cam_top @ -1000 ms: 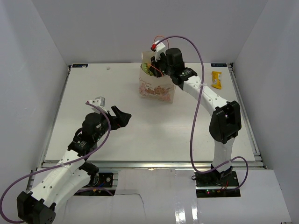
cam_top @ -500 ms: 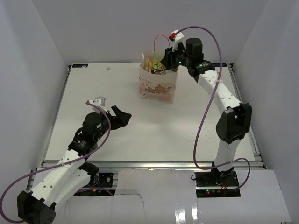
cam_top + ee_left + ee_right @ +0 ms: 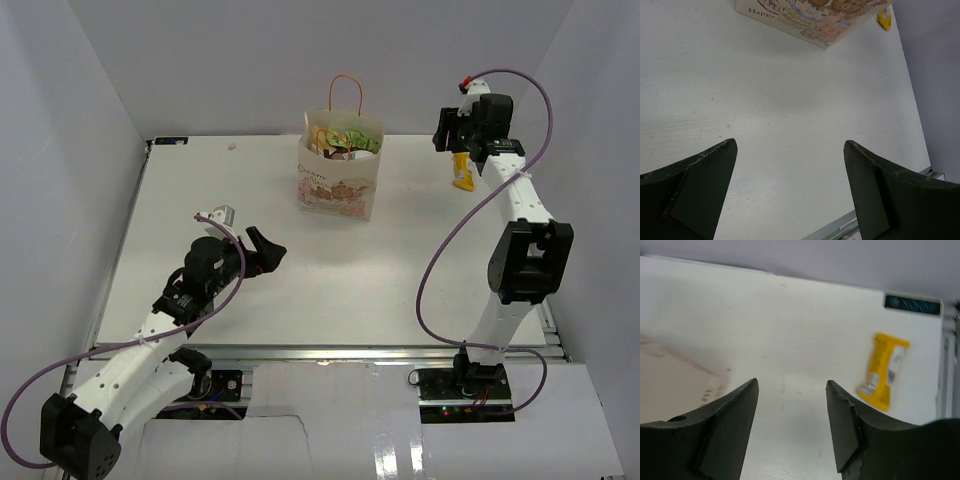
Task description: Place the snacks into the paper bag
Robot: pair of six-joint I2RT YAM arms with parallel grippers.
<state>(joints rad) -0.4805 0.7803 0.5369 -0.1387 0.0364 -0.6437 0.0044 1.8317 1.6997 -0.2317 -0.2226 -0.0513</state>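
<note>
White flat tabletop (image 3: pixel 200 220), boxed by pale wall panels (image 3: pixel 90 100) on L, back and R sides; metal rail (image 3: pixel 320 352) along near edge. Broad open surface across centre and L half, between arm bases and bag. Tighter room at far R corner, where the R arm reaches close to the side wall.

Upright cream paper bag (image 3: pixel 338 185) stands at far centre, a bit back from the mid-table. It has a thin orange loop handle (image 3: pixel 346 76) and a brownish printed pic plus script on the front. Top is open, w/ snack packets (image 3: pixel 345 140) poking above the rim: green and yellow ones visible, exact count can't tell.

1 small yellow pouch (image 3: pixel 882 371) lies flat on the table near the far R edge, well apart from the bag and just below a small dark label strip (image 3: pixel 912 304).

Counts: 1 bag, 1 loose pouch, 2 arms.

Right gripper (image 3: pixel 791 390) hangs above the far R corner beside the pouch, fingers partway apart, nothing between them, not touching the pouch. Left gripper (image 3: pixel 790 150) is well above the near-L area, pointing toward the bag, spread wide, holding nothing.
</note>
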